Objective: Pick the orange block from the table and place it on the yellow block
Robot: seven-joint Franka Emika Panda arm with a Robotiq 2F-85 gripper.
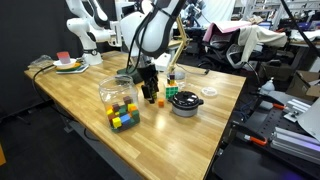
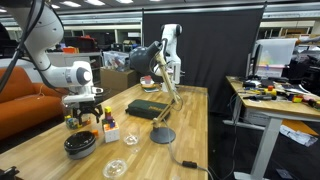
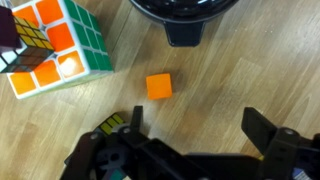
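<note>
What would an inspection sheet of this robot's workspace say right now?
Surface: table, light wooden planks.
Job's things: orange block lies alone on the wood; the yellow block cannot be made out for certain.
Clutter: Rubik's cube, black bowl, clear jar of cubes, round dark lid, wooden desk lamp.
Grippers: gripper open, above the orange block, not touching it.
Cables: dark cable lies on the table near its edge.
Surroundings: a lab with white robot arms and desks behind.
</note>
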